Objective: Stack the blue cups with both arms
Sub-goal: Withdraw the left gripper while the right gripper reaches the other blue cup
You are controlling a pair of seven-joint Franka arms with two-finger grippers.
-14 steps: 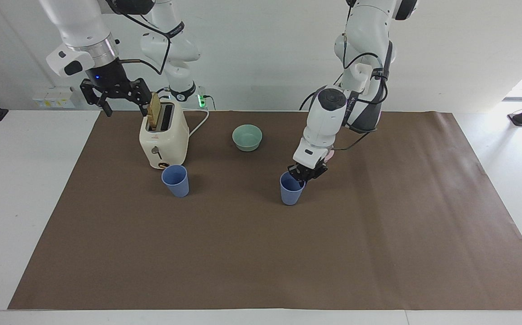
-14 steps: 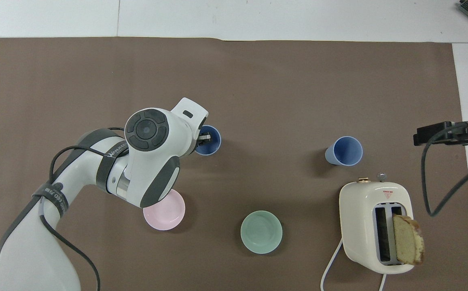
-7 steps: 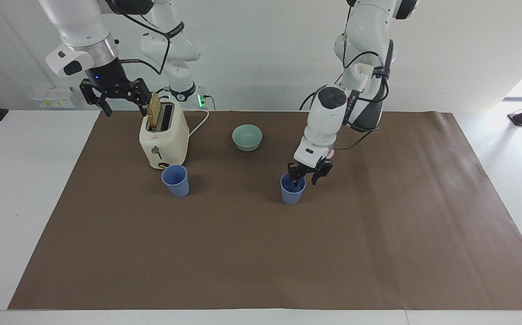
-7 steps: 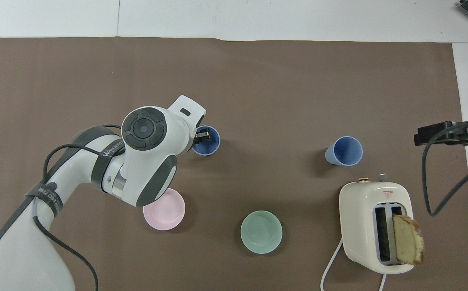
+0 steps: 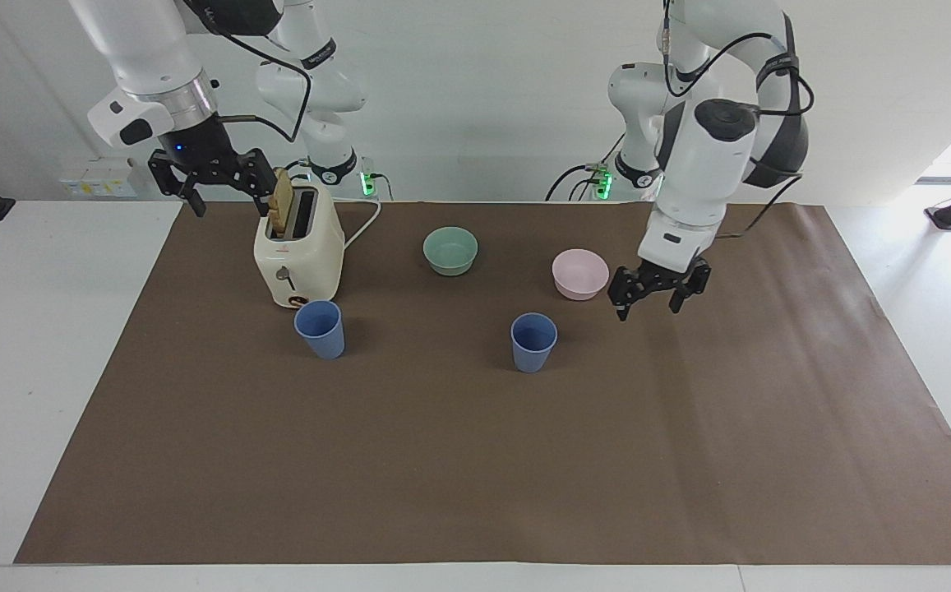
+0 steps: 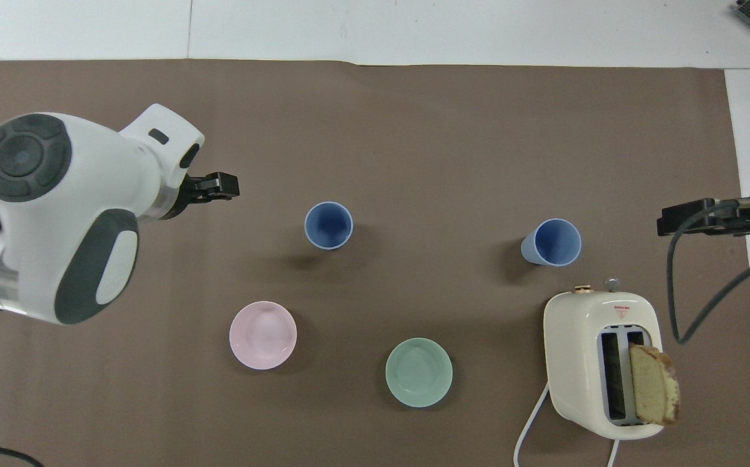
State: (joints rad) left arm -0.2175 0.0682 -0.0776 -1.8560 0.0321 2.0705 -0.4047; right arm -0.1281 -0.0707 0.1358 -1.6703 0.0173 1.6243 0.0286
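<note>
Covering the white table (image 5: 48,345), a brown mat (image 5: 475,460).

A white surface (image 5: 48,345) carries a wide brown mat (image 5: 475,460) (creased along its right edge). A plain white wall (image 5: 475,99) fills the upper frame; daylight brightens the upper right.
</note>
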